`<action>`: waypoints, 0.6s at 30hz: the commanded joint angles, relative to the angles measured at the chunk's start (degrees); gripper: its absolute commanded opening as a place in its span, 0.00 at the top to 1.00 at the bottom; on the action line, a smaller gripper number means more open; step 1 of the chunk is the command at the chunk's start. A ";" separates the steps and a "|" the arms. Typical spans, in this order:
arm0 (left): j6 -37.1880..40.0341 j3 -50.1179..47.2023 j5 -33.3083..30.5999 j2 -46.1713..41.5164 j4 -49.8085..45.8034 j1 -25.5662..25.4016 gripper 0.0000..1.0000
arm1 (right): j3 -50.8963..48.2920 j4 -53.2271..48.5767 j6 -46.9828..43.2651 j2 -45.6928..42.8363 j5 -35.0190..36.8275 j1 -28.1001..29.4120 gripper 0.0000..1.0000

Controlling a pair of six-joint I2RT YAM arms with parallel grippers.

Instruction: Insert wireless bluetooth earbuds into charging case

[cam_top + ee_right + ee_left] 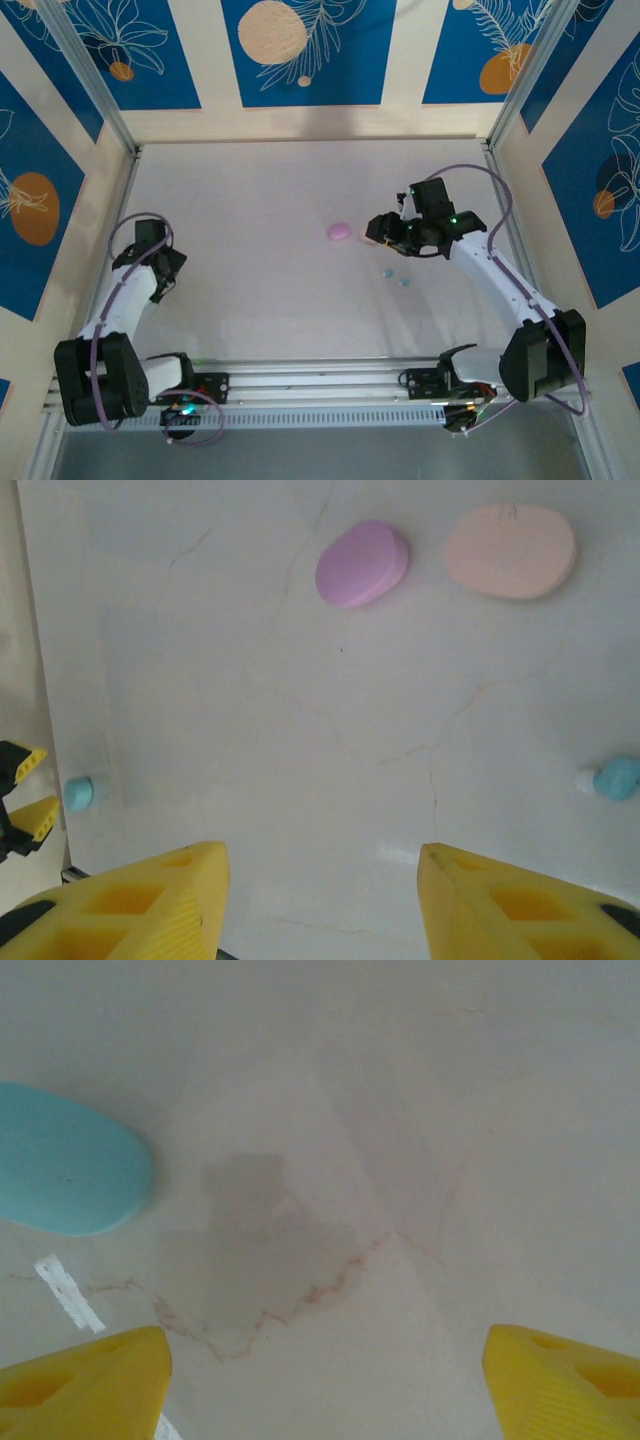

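Peach case (510,550) — right wrist, teal case (65,1160) — left

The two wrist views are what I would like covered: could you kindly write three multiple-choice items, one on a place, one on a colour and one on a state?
1. In the right wrist view, where is the peach case relative to the purplish-pink case?
A. on top of it
B. to its right, apart
C. touching its left side

2. In the left wrist view, what colour is the oval case?
A. light blue
B. yellow
C. peach

3. How is the right gripper?
A. shut on a case
B. shut on an earbud
C. open, holding nothing

Key:
B: a gap separates them.
A: its surface is pale blue.
C: its yellow fingers stand apart with nothing between.
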 commanded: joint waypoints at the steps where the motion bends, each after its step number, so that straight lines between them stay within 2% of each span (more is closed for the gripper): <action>1: -5.61 -0.10 0.84 3.41 3.33 2.02 0.19 | -1.67 -2.33 0.83 -1.91 -1.17 0.23 0.46; 3: -6.53 0.51 -0.28 5.69 4.26 2.87 0.19 | -2.33 -2.53 0.69 -2.16 -1.68 0.24 0.46; 7: -9.47 0.96 1.80 8.22 4.64 5.68 0.17 | -3.43 -2.71 0.59 -2.24 -2.55 0.21 0.46; 14: -13.10 -0.32 -1.79 7.56 5.27 7.59 0.17 | -4.38 -2.38 0.72 -2.24 -3.23 0.15 0.46; 18: -15.07 -1.86 -0.20 7.76 6.76 9.77 0.17 | -3.78 -2.93 0.00 -1.72 -3.60 0.04 0.46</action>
